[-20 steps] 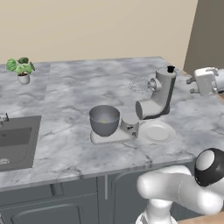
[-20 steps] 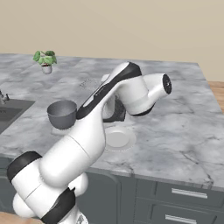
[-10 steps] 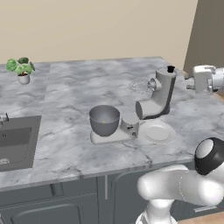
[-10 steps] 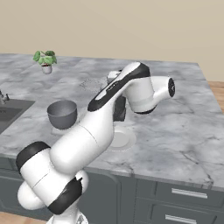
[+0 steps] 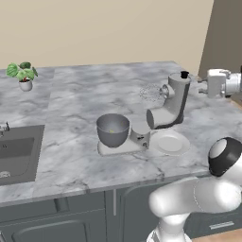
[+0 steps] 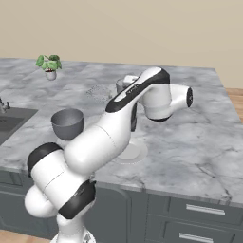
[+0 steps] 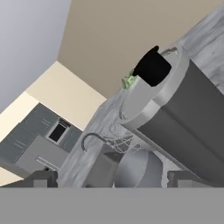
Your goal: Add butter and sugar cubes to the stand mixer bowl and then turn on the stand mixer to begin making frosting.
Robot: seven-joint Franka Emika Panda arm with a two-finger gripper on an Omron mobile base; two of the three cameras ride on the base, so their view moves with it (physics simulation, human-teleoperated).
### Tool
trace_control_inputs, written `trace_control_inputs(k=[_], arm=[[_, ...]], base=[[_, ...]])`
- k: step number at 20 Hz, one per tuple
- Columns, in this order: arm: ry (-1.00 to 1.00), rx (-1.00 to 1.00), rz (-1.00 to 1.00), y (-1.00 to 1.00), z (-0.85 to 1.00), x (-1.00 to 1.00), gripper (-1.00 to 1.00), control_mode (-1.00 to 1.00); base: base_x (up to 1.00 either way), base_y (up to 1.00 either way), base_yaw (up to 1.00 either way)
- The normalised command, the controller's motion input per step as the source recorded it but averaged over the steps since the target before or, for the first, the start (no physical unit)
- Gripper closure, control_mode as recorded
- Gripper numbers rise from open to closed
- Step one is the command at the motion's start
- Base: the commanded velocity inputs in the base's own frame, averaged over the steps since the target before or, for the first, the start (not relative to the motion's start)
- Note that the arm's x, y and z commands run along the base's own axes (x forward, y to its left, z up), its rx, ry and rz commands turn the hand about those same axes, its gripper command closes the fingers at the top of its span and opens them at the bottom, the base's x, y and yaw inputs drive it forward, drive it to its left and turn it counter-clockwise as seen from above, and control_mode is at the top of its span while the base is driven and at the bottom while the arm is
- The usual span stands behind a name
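Note:
The stand mixer (image 5: 171,101) stands mid-counter with its boxy head tilted up, the wire whisk (image 5: 151,93) hanging clear and the black knob (image 5: 184,74) on top. On the mixer's whitish base sits the grey stand mixer bowl (image 5: 112,130); a pale yellowish speck (image 5: 111,132) lies inside it, too small to name. The sugar cubes are hidden. My gripper (image 5: 202,86) hovers just right of the mixer head, level with its top. In the hand view the gripper (image 7: 113,179) is open and empty, with the knob (image 7: 152,67) close ahead and the bowl (image 7: 138,168) below.
A round white plate (image 5: 169,142) lies right of the mixer base. A potted plant (image 5: 22,73) stands at the far left, and a sink (image 5: 14,151) is set into the counter's left end. My arm (image 6: 128,109) hides much of the mixer in the right base view.
The hand has edged left toward the mixer head, and the arm's upper joint has swung out to the right. The mixer, bowl and plate have not moved.

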Motion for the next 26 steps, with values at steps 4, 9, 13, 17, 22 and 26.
trace_control_inputs(k=[4,9,13,17,22,26], arm=[[-0.01,0.02,0.0,0.0,0.0,0.38,-1.0,-1.0],[0.0,0.01,0.0,0.0,0.0,0.47,-1.0,-1.0],[0.0,0.01,0.0,-0.06,0.0,0.46,-1.0,-1.0],[0.0,0.0,0.0,-0.14,0.0,0.39,-1.0,-1.0],[0.0,0.0,0.0,-0.14,0.0,0.29,-1.0,-1.0],[0.0,0.0,0.0,0.02,-0.1,0.07,-1.0,-1.0]], base=[[0.0,0.0,0.0],[0.0,0.0,0.0],[0.0,0.0,0.0],[0.0,0.0,0.0],[0.0,0.0,0.0],[0.0,0.0,0.0]])
